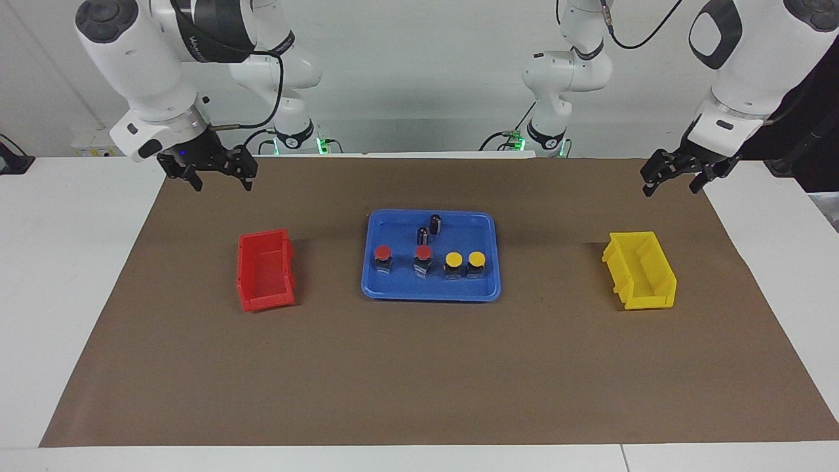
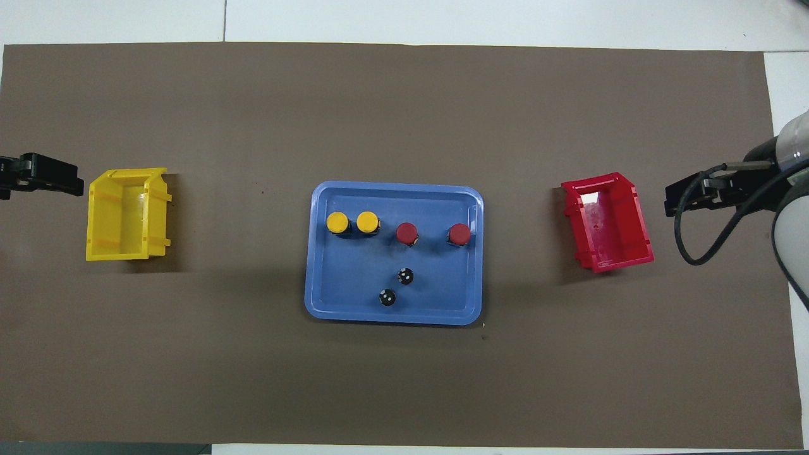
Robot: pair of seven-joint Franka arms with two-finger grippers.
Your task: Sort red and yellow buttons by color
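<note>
From my remote station I see four push-buttons standing in one row inside the blue tray (image 1: 430, 292): the two yellow buttons (image 1: 463, 260) stand close together at the end of the row toward the left arm, and the two red buttons (image 1: 403, 254) stand a little apart from each other at the end toward the right arm. All four sit upright on blocky black-and-silver bases. Nearer to the robots, in the same tray, stand two dark capless cylinders (image 1: 429, 229), close together and upright. The tray rests at the middle of a brown mat (image 1: 419, 373) that covers the white desk (image 1: 59, 275). An empty red bin (image 1: 265, 270) lies on the mat toward the right arm's end, and an empty yellow bin (image 1: 639, 269) toward the left arm's end, each well apart from the tray. The right gripper (image 1: 219, 177) hangs in the air over the mat's edge near the red bin, its fingers spread wide and holding nothing. The left gripper (image 1: 672, 181) hangs over the mat's edge near the yellow bin, its fingers likewise spread and empty.
</note>
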